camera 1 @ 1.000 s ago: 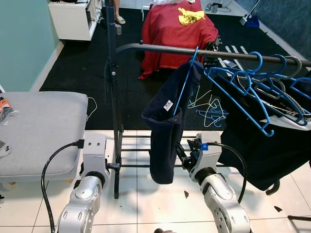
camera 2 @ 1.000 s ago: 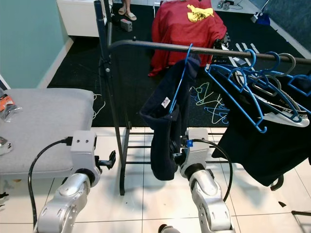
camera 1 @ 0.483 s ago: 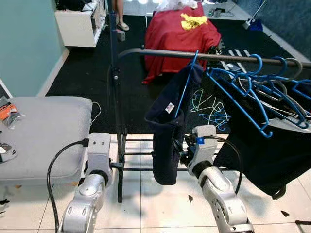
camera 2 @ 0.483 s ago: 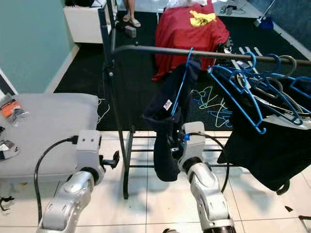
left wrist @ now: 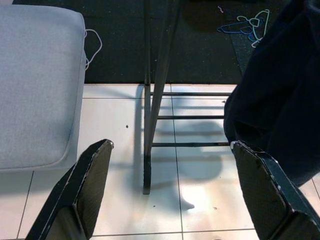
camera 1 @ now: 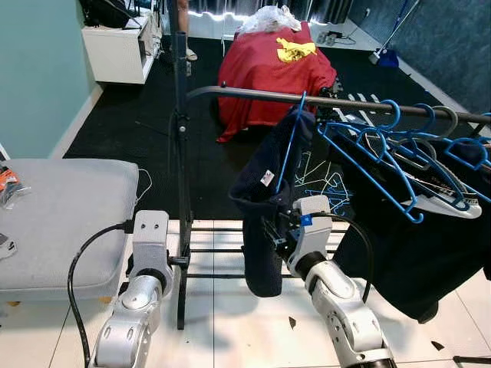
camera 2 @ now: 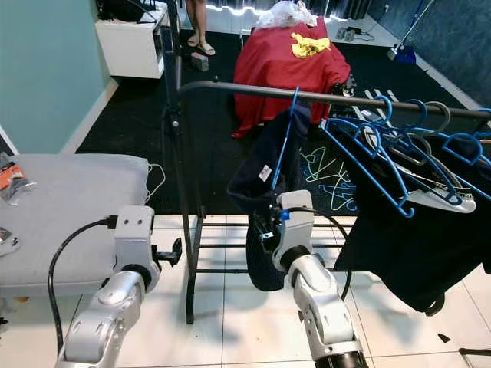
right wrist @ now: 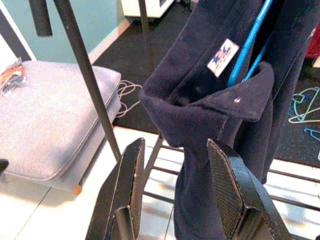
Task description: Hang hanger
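The blue hanger (camera 1: 290, 146) with the navy garment (camera 1: 265, 207) hung on the rail (camera 1: 245, 93); the right end effector (right wrist: 172, 200), spread empty, had moved slightly up.

> anyone able to read anything in these?

Not really. The navy garment (right wrist: 235, 105) has a small white tag (right wrist: 221, 56) at the collar with a red and blue mark, but it's too blurry to read. No other lettering or numbers I can make out.
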You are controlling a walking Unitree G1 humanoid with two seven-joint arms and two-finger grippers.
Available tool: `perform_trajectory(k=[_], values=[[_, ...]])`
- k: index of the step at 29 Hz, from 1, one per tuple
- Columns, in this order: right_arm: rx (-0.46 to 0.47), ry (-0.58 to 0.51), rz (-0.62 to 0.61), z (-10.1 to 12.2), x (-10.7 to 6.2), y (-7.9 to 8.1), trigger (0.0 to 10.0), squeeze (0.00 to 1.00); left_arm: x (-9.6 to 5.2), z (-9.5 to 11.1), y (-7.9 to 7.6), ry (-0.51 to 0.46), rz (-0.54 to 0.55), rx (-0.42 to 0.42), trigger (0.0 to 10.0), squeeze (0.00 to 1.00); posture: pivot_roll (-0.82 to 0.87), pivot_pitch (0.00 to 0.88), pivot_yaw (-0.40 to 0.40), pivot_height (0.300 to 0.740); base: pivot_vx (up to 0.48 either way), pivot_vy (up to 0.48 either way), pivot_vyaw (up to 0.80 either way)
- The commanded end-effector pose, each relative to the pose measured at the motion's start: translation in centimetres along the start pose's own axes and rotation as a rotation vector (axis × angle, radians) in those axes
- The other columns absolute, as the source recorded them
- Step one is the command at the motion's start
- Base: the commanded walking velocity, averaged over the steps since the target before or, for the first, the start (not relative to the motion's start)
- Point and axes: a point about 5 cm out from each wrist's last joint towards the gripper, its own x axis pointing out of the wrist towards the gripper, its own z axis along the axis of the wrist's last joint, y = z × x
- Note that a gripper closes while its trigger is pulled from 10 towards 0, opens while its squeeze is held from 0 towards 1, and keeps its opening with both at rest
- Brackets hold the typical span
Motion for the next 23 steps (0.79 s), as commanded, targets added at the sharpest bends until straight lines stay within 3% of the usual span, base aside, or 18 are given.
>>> perform_trajectory(k=[1, 6, 15, 23], values=[[0.001, 0.027, -0.008, -0.6, -0.2, -0.3, 10.0, 0.00, -0.2, -0.2, 0.0, -0.001, 0.012, -0.001, 10.0, 0.00, -0.01, 0.096, -0.093, 0.740, 0.000, 0.000, 0.00], [-0.033, 0.006, -0.034, -0.2, 0.0, -1.1, 10.0, 0.00, 0.3, 0.0, 0.1, 0.002, 0.040, -0.001, 10.0, 0.00, -0.01, 0.086, -0.067, 0.740, 0.000, 0.000, 0.00], [-0.051, 0.019, -0.032, -0.5, 0.3, -1.1, 10.0, 0.00, 0.1, 0.3, -0.6, -0.020, 0.033, -0.014, 10.0, 0.00, 0.00, 0.097, -0.094, 0.740, 0.000, 0.000, 0.00], [-0.055, -0.072, -0.028, 1.0, -0.2, -1.8, 10.0, 0.00, 0.1, 0.6, -0.8, -0.040, 0.032, -0.053, 10.0, 0.00, -0.03, 0.106, -0.092, 0.740, 0.000, 0.000, 0.00]])
